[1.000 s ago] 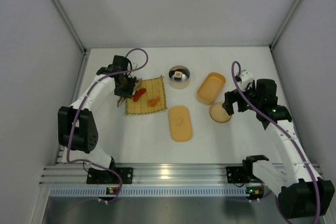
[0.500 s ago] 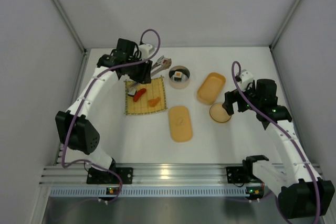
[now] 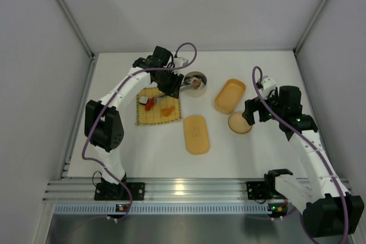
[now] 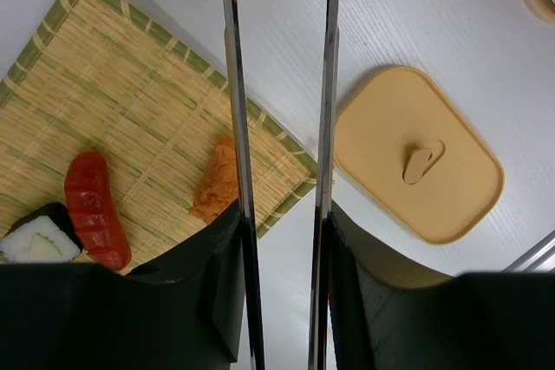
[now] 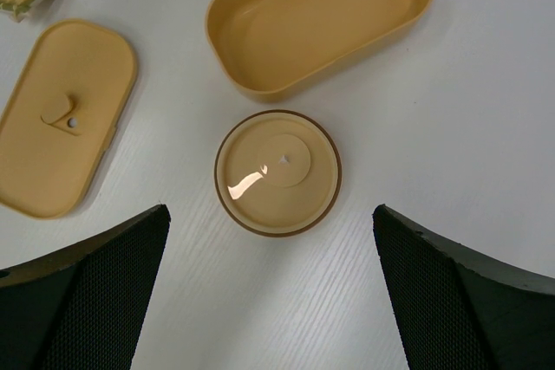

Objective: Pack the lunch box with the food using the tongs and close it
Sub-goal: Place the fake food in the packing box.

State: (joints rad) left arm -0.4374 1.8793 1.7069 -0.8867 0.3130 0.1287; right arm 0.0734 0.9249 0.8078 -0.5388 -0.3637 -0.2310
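My left gripper (image 4: 282,214) is shut on the silver tongs (image 4: 234,84), whose two arms run up between my fingers, spread apart, with tips near the steel bowl (image 3: 195,83). It hovers over the right edge of the woven mat (image 4: 113,101). On the mat lie a red piece (image 4: 94,207), an orange piece (image 4: 217,181) and a black-and-white roll (image 4: 35,236). The open lunch box (image 5: 321,19) stands empty at right, its flat lid (image 5: 65,114) beside it on the table. My right gripper (image 5: 269,214) is open above the round tan lid (image 5: 277,171).
The steel bowl stands behind the mat's right corner with a small piece in it, partly hidden by the tongs. The oblong lid (image 3: 196,134) lies in front of the mat and the box (image 3: 230,95). Walls close off the table on three sides.
My left arm has swung right with the tongs, from the mat's far left corner across to its right side near the bowl. The right arm has stayed still.
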